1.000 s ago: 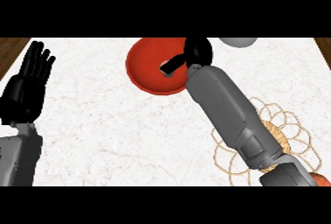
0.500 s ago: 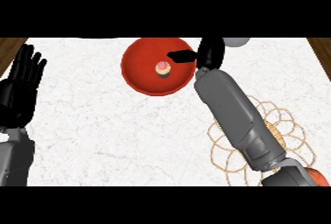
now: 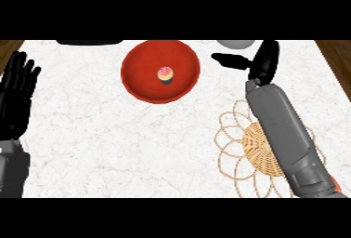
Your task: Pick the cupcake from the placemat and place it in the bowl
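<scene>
Table [image 3: 103,139]: white marbled top, faint grey veining, evenly lit. Brown wood surface [image 3: 8,49] shows past its far left and far right corners. Dark flat shape [image 3: 89,42] and grey rounded object [image 3: 237,44] at far edge.

The bench [image 3: 103,135] is brightly and evenly lit, and its pale marble reads almost white from edge to edge. The light seems to fall from above. The red bowl [image 3: 140,65] glows in its hollow and darkens along its lower-left rim. The right forearm [image 3: 274,116] is paler on its upper face and greyer down its side. The left robot hand [image 3: 17,93] looks flat black, with only faint sheen on the fingers.
</scene>
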Action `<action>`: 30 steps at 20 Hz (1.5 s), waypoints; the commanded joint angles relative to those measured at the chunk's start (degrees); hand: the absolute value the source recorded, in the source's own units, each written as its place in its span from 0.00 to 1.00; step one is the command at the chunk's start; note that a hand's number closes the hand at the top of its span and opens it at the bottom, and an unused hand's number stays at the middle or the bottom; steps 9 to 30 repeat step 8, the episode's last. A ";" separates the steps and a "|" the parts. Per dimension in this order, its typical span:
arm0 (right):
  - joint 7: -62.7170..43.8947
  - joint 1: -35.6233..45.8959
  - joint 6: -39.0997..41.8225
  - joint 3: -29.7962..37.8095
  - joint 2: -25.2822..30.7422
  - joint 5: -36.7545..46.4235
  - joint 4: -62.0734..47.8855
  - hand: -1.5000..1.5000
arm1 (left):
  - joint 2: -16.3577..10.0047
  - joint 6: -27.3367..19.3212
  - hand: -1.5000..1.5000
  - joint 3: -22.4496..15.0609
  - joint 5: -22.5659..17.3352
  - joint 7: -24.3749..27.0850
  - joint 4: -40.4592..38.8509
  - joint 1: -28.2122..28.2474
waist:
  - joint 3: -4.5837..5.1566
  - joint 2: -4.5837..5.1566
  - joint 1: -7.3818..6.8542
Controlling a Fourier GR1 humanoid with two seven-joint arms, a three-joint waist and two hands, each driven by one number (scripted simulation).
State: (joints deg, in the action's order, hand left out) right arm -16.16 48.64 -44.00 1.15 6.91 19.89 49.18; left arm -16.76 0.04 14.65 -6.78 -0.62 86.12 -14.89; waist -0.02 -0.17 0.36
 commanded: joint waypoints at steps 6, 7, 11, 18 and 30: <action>12.47 -18.66 13.16 7.24 9.19 -12.82 15.65 0.00 | 1.72 -1.04 0.50 -0.45 1.05 2.76 -4.34 -1.71 | -0.01 0.26 0.50; 8.57 -23.95 13.55 4.79 9.18 -11.34 23.70 0.00 | 2.28 -1.10 0.50 -1.33 1.42 1.54 0.54 2.24 | 0.02 -0.12 0.60; 14.09 -23.22 13.22 7.20 7.37 -13.66 18.14 0.00 | -0.58 1.25 0.50 1.22 -0.97 0.95 1.11 1.70 | -0.01 0.13 -0.26; 14.09 -23.22 13.22 7.20 7.37 -13.66 18.14 0.00 | -0.58 1.25 0.50 1.22 -0.97 0.95 1.11 1.70 | -0.01 0.13 -0.26; 14.09 -23.22 13.22 7.20 7.37 -13.66 18.14 0.00 | -0.58 1.25 0.50 1.22 -0.97 0.95 1.11 1.70 | -0.01 0.13 -0.26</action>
